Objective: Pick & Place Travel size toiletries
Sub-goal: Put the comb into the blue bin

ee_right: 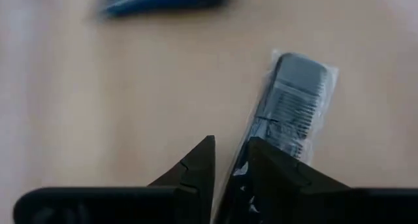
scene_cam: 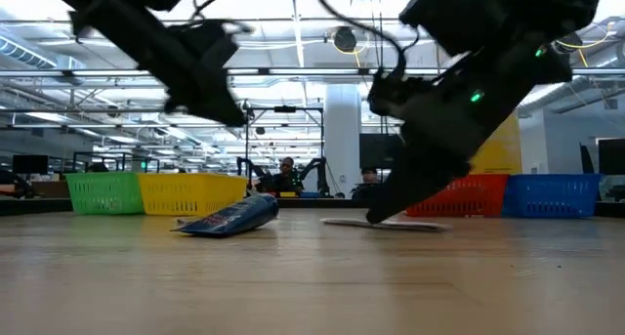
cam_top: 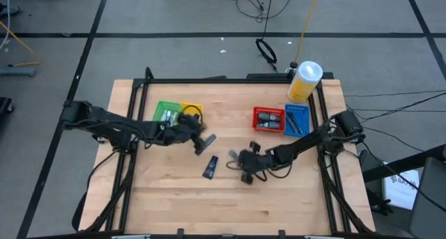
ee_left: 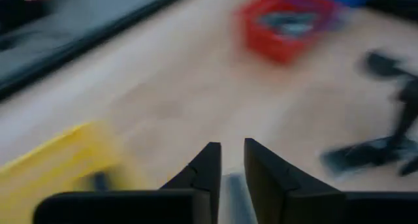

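On the table [cam_top: 167,197], two baskets [cam_top: 178,112] sit at the back left and two more [cam_top: 281,119] at the back right, a jar [cam_top: 304,81] behind those, and a tube [cam_top: 210,167] lies mid-table.

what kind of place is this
Probably a robotics lab in a big open hall: a wooden table with two arms, cables on the grey floor, long ceiling lights, and monitors behind.

Left wrist view smeared — a grey item [ee_left: 232,194] on the table beyond the fingers, perhaps a sachet.
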Motion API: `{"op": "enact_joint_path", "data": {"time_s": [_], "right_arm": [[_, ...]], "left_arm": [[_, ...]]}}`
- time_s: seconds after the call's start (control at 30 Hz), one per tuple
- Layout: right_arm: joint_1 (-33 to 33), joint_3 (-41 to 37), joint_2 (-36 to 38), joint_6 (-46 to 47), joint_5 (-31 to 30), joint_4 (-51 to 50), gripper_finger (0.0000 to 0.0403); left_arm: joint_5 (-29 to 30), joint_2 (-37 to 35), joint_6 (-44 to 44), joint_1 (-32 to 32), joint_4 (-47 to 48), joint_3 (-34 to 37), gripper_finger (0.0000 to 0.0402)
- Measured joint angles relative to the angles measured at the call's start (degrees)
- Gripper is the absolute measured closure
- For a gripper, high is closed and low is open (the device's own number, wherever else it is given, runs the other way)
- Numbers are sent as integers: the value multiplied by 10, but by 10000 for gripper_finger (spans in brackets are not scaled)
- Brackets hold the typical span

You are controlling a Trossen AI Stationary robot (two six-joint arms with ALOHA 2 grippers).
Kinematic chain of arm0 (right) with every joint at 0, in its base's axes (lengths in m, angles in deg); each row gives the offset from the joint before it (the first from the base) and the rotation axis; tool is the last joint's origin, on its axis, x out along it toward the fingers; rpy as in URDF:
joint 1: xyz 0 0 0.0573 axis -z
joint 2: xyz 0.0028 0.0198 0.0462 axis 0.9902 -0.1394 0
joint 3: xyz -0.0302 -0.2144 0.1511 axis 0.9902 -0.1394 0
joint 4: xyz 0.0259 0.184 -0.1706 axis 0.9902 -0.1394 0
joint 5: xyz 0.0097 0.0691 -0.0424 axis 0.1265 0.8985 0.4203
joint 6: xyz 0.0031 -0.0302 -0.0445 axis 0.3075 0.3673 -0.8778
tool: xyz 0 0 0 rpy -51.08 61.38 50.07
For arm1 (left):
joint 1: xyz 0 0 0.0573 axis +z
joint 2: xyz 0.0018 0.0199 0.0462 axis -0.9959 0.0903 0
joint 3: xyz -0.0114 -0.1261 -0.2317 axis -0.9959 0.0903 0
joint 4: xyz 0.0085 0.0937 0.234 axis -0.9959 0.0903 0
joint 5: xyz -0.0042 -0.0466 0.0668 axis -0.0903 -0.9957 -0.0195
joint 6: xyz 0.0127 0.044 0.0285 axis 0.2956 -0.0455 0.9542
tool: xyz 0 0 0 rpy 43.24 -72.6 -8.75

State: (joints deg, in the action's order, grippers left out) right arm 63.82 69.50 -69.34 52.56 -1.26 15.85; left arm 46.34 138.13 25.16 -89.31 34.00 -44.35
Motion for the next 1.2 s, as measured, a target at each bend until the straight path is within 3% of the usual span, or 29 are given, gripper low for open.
{"op": "enact_joint_path", "data": {"time_s": [0.1,0.17,0.3,0.43,0.57,0.77,0.9,1.0,1.2], "right_arm": [[-26,-15,22,-59,101,-9,324],[-44,-27,47,-86,121,-9,326],[-75,-51,114,-112,77,-31,329],[-107,-69,183,-117,13,-12,327],[-140,-90,206,-118,-6,-19,307],[-187,-115,199,-101,-53,-17,241],[-217,-134,193,-99,-128,-6,204],[-231,-152,182,-99,-179,4,193],[-222,-170,147,-144,-201,82,191]], "left_arm": [[-113,67,61,-1,-142,2,356],[-172,113,79,-1,-238,2,368],[-250,207,83,-5,-393,-2,392],[-280,286,83,-20,-439,-52,398],[-294,354,88,-37,-378,-141,393],[-267,427,92,-38,-201,-289,397],[-259,466,111,-30,-119,-374,398],[-262,496,124,-23,-80,-414,399],[-313,523,132,-12,-71,-433,400]]}}
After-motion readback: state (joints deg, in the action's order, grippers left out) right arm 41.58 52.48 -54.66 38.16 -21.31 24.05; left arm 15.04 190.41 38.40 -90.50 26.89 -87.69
